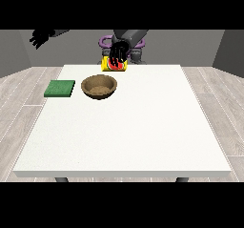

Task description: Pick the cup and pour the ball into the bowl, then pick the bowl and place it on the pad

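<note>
A large white table (124, 127) fills most of the front view, with the robot (128, 38) small behind its far edge. Near that far edge, somewhat toward the view's left of the middle, a hand (117, 54) reaches down over a yellow cup (114, 65). Its dark fingers are curled round the cup, which lies tipped (a red patch shows on the side facing the camera, between the fingers). The cup sits just at or above the table's far edge; whether it touches the surface cannot be told. The ball cannot be made out.

A brown wooden bowl (99, 87) stands upright on the table, a little nearer the camera than the cup and slightly toward the view's left of it. The two are near each other but apart.

A flat green pad (60, 88) lies by the table's left edge, level with the bowl and separated from it by a strip of bare white surface.

The other hand (41, 37) is raised in the air at the view's upper left, beyond the table's far left corner and well apart from everything on it. Its fingers hang spread and hold nothing.
</note>
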Tool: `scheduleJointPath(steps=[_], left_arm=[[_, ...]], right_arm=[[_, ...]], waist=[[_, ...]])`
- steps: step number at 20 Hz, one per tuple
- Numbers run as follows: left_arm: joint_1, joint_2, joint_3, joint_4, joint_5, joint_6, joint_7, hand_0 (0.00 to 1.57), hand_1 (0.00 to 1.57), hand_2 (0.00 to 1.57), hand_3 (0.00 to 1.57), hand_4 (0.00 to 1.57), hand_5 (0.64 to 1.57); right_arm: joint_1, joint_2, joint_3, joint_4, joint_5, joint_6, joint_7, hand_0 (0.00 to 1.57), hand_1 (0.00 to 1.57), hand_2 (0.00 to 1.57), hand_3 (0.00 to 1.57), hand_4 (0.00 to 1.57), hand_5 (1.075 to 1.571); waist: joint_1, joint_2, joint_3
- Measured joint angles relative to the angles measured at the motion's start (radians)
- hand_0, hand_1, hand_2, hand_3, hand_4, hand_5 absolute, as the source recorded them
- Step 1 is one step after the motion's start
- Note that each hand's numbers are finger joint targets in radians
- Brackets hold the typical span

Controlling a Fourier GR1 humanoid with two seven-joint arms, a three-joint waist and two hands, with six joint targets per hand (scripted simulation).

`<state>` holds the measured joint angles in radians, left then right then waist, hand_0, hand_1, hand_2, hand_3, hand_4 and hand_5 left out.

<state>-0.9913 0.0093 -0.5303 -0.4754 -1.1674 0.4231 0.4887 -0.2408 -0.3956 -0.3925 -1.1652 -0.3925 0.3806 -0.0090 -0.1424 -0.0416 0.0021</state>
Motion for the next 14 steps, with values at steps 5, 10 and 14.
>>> scheduleJointPath(steps=[5,10,14], left_arm=[[-0.046,-0.006,-0.116,-0.023,-0.096,-0.154,0.116,0.41,0.41,1.34,1.55,1.02,1.571],[-0.036,-0.009,-0.205,-0.125,-0.113,-0.33,0.131,0.17,0.17,1.19,1.57,1.13,1.57],[-0.005,-0.009,-0.226,-0.175,-0.145,-0.386,0.119,0.0,0.0,1.1,1.54,1.11,1.571]], right_arm=[[-0.03,0.015,0.023,0.035,0.017,-0.001,-0.006,0.0,0.0,0.0,0.33,0.69,1.553],[-0.059,0.026,0.033,0.073,0.032,-0.019,-0.01,0.0,0.0,0.0,0.27,0.69,1.548],[-0.048,0.027,0.034,0.069,0.034,-0.026,-0.012,0.0,0.0,0.0,0.14,0.73,1.546]], waist=[[-0.026,-0.012,-0.0005],[-0.024,-0.024,-0.0011],[-0.007,-0.03,-0.0014]])
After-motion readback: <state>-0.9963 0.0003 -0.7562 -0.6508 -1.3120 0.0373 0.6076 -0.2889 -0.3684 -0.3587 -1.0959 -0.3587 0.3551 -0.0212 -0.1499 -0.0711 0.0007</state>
